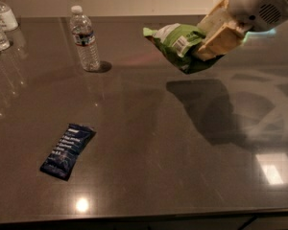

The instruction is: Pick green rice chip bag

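The green rice chip bag (175,44) is crinkled light green with a white label panel and a darker green end. It hangs in the air above the dark table (149,128), at the upper right. My gripper (212,35) is shut on the bag's right end, its tan fingers (224,38) clamped over it. The white arm reaches in from the top right corner. The bag's shadow falls on the table below it.
A clear water bottle (84,39) stands at the back left. More bottles (0,23) stand at the far left edge. A flat dark-blue bar wrapper (67,151) lies at the front left. The table's front edge runs along the bottom.
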